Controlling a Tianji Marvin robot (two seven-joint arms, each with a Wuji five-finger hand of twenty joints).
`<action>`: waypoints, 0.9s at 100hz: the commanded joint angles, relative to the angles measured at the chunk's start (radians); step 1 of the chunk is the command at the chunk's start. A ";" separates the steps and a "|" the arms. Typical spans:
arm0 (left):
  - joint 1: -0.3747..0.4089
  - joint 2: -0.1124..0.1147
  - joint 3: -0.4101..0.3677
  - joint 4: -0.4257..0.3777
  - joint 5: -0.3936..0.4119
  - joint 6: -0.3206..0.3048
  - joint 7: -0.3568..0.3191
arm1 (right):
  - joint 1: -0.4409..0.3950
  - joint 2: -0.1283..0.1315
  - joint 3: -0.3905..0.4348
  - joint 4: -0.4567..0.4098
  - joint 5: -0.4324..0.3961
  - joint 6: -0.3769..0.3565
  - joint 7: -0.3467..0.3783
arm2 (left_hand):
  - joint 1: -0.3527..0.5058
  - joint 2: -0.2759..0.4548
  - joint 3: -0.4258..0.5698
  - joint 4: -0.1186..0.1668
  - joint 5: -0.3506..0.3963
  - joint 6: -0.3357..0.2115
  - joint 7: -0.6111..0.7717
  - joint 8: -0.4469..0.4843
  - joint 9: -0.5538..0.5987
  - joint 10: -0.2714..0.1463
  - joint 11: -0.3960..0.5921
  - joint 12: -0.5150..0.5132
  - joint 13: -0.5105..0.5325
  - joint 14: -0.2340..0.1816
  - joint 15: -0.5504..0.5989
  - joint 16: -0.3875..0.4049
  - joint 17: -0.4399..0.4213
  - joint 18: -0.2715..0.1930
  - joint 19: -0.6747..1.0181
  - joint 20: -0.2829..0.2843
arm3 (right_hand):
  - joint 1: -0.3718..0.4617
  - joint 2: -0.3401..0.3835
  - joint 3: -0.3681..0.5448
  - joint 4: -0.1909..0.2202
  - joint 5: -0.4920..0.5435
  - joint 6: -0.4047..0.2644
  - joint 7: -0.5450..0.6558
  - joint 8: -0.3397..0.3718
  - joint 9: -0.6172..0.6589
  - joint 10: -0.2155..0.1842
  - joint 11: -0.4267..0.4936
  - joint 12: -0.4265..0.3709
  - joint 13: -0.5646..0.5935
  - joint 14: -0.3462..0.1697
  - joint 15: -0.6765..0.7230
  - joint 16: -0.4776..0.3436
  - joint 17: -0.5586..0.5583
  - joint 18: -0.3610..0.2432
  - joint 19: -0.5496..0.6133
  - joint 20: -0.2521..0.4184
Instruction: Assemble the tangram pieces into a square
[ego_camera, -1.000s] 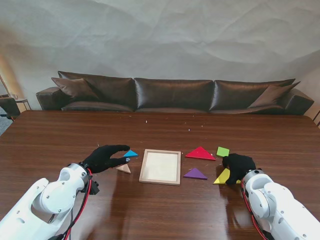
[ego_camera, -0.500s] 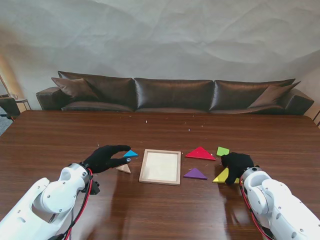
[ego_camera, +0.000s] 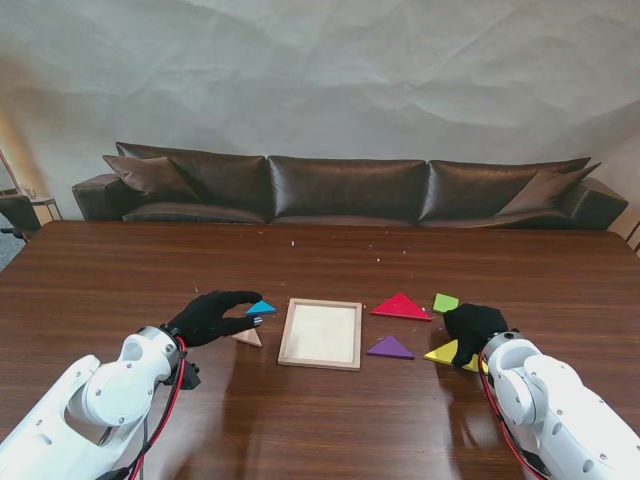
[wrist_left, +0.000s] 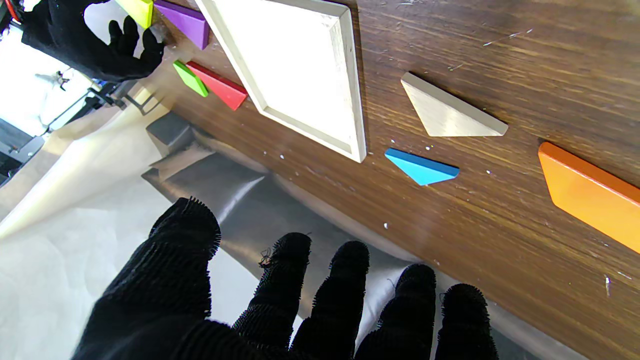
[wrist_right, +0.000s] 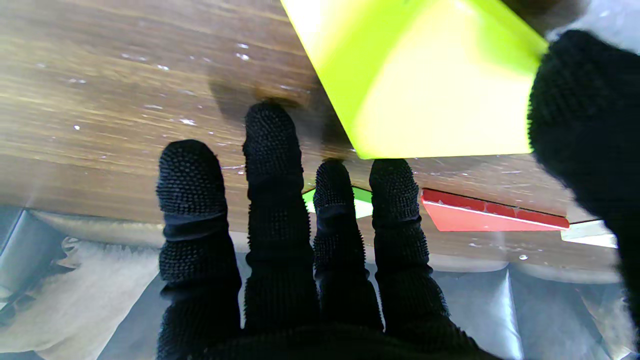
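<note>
The empty wooden frame (ego_camera: 321, 333) lies mid-table. My left hand (ego_camera: 210, 317) hovers open to its left, fingers spread (wrist_left: 300, 300), holding nothing. Beside it lie the blue triangle (ego_camera: 262, 308), the plain wood triangle (ego_camera: 247, 338) and, seen only by the left wrist, an orange piece (wrist_left: 590, 192). Right of the frame lie the red triangle (ego_camera: 401, 307), green square (ego_camera: 446, 302) and purple triangle (ego_camera: 390, 348). My right hand (ego_camera: 474, 326) is open over the yellow triangle (ego_camera: 447, 353). That piece (wrist_right: 440, 100) lies flat between thumb and fingertips (wrist_right: 385, 170).
A dark leather sofa (ego_camera: 350, 190) stands behind the table's far edge. The table top (ego_camera: 330, 260) is bare brown wood beyond the pieces and shows small white specks. The red triangle (wrist_right: 490, 217) and green square (wrist_right: 362, 202) lie just past my right fingers.
My right hand has closed slightly, uncovering more of the yellow triangle, which stays where it was. The left hand has not moved.
</note>
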 joint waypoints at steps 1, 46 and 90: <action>0.002 -0.001 -0.001 -0.002 -0.003 0.006 -0.022 | -0.051 -0.003 -0.017 0.053 0.002 0.003 0.054 | -0.013 0.011 -0.015 0.042 0.001 -0.005 -0.006 -0.001 0.003 0.005 0.004 0.007 0.012 -0.005 0.000 0.007 -0.017 -0.030 -0.023 0.006 | 0.026 -0.080 0.071 -0.021 -0.003 -0.023 0.046 0.035 0.123 0.019 0.001 -0.007 0.066 -0.049 0.008 0.006 -0.109 -0.009 0.039 -0.005; 0.000 0.000 0.004 -0.004 -0.007 0.016 -0.031 | -0.088 -0.007 0.016 -0.002 -0.032 0.036 0.044 | -0.013 0.011 -0.015 0.041 0.005 -0.004 -0.005 -0.001 0.007 0.008 0.004 0.007 0.018 -0.004 0.002 0.008 -0.015 -0.029 -0.023 0.005 | -0.017 -0.009 0.036 -0.018 -0.165 0.010 -0.228 -0.148 0.064 -0.007 0.003 0.000 0.052 -0.034 -0.004 0.014 -0.118 0.010 0.030 0.003; -0.001 -0.001 0.003 0.002 -0.026 -0.004 -0.027 | -0.143 -0.031 0.025 -0.161 -0.068 0.312 0.054 | -0.013 0.013 -0.017 0.041 0.006 -0.002 -0.005 -0.001 0.006 0.010 0.004 0.007 0.015 -0.002 0.001 0.008 -0.016 -0.029 -0.023 0.006 | -0.025 0.091 -0.005 -0.007 -0.224 0.059 -0.293 -0.278 -0.028 0.028 0.009 0.006 0.028 -0.016 -0.021 0.006 -0.144 0.025 0.005 0.006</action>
